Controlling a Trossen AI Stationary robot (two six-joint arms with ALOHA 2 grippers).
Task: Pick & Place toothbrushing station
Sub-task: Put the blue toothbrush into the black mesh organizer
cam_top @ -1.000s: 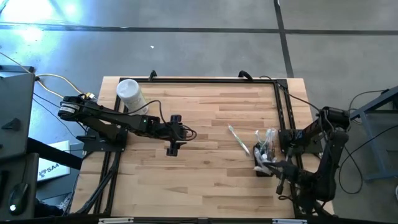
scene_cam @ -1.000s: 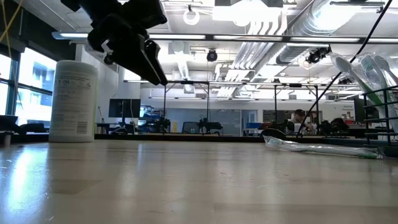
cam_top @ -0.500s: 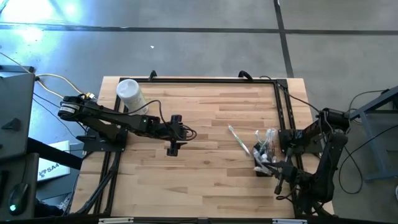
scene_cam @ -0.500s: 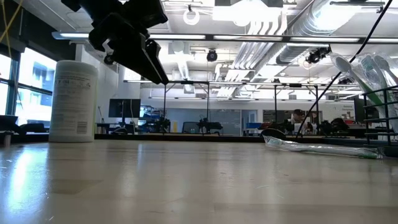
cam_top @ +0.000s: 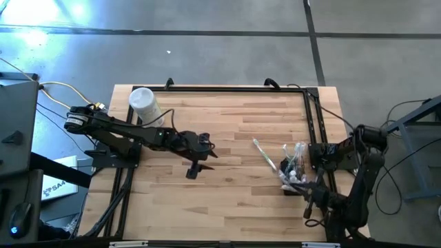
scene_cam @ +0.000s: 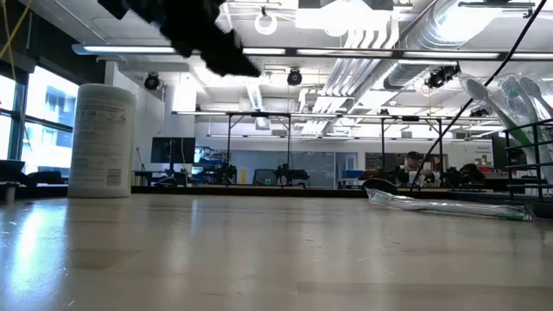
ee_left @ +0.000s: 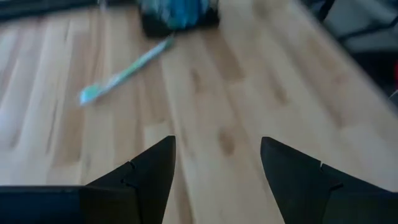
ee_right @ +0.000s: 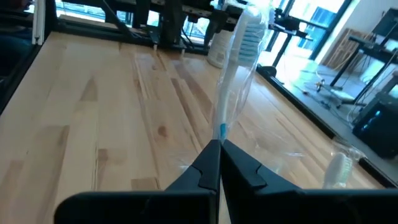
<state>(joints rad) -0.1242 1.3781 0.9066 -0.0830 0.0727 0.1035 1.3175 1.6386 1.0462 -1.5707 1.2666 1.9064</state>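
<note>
A black mesh holder (cam_top: 295,169) with several toothbrushes stands near the table's right edge; the left wrist view shows it far off (ee_left: 180,12). One wrapped toothbrush (cam_top: 264,155) lies flat on the wood to its left (ee_left: 124,71) (scene_cam: 449,206). My right gripper (ee_right: 219,144) sits beside the holder (cam_top: 304,184), shut on another clear-wrapped toothbrush (ee_right: 239,56). My left gripper (cam_top: 207,148) hangs open over the middle of the table (ee_left: 217,146), high above the wood (scene_cam: 229,56), with nothing between its fingers. My right gripper pinches the wrapped toothbrush by its handle (ee_right: 222,129) between its two fingertips. The fingers point toward the table's left, nearly level. The brush rises from them with its bristle head (ee_right: 249,31) up and away; the fingers hide the handle's lower end.
A white canister (cam_top: 145,103) stands at the table's far left corner (scene_cam: 102,138). Black frame rails (cam_top: 313,124) run along the right and far edges. Another toothbrush head (ee_right: 336,168) shows beside my right gripper. Bare wood lies between the arms.
My left gripper has tipped upward from a steep downward slant, so its fingers have risen toward the top of the low view and swung a little toward the table's right. It has stayed open. The toothbrush on the table and the holder have not moved; the one in my right gripper has shifted a little.
</note>
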